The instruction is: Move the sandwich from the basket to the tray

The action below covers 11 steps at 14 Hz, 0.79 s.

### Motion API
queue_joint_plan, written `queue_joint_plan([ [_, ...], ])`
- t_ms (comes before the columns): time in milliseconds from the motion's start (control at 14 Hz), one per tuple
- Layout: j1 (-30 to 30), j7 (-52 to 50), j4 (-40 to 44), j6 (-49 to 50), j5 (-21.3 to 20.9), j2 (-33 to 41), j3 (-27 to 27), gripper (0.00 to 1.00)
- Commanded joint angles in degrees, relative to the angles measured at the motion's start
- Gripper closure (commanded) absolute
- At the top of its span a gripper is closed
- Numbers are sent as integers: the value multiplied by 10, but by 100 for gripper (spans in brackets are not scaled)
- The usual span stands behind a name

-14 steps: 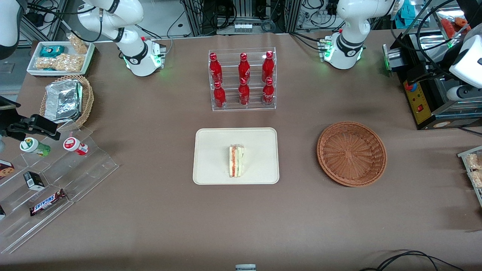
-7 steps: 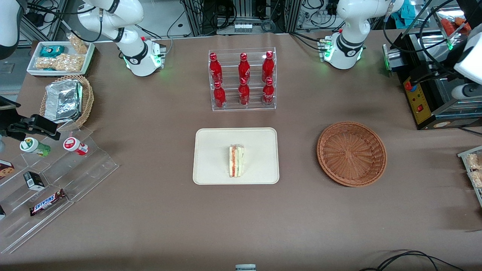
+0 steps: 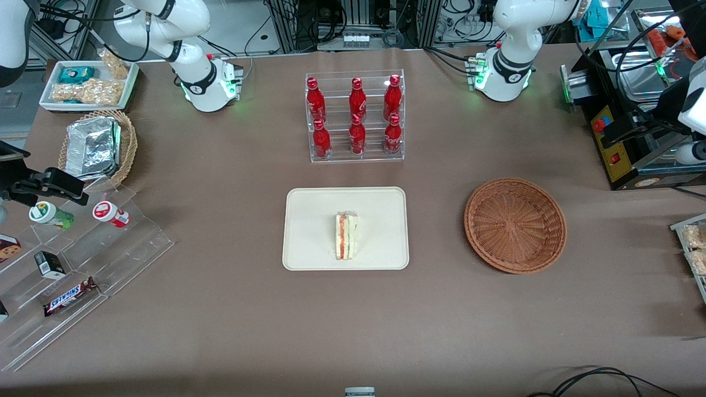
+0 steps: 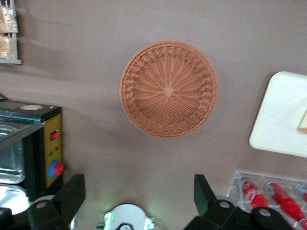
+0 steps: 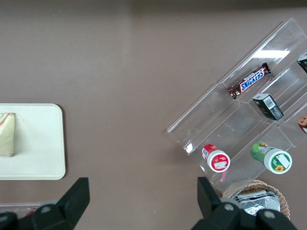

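The sandwich [image 3: 346,236] stands on the cream tray [image 3: 309,220] at the table's middle; its edge shows in the left wrist view [image 4: 303,123] and the right wrist view [image 5: 6,135]. The reddish-brown basket [image 3: 515,225] is empty and lies beside the tray, toward the working arm's end. It also shows in the left wrist view [image 4: 168,89], with the tray's corner [image 4: 283,115]. My gripper [image 3: 623,125] is high above the table beside the black box at the working arm's end, close to the basket. In the left wrist view the gripper [image 4: 139,196] is open and empty.
A clear rack of red bottles [image 3: 356,117] stands farther from the camera than the tray. A black control box [image 3: 618,157] sits near the basket. A tan basket of foil packs [image 3: 96,146], a white snack tray [image 3: 88,82] and a clear stepped shelf [image 3: 83,264] lie toward the parked arm's end.
My left arm has moved only a little. The sandwich, tray and basket have not moved.
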<state>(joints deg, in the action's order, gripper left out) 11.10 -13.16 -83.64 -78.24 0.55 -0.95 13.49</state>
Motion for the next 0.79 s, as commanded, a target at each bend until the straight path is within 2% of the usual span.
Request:
queue_joint_plan([
  [0, 6, -15, -17, -17, 30, 17, 2, 0],
  [714, 2, -9, -12, -10, 22, 13, 3, 0],
])
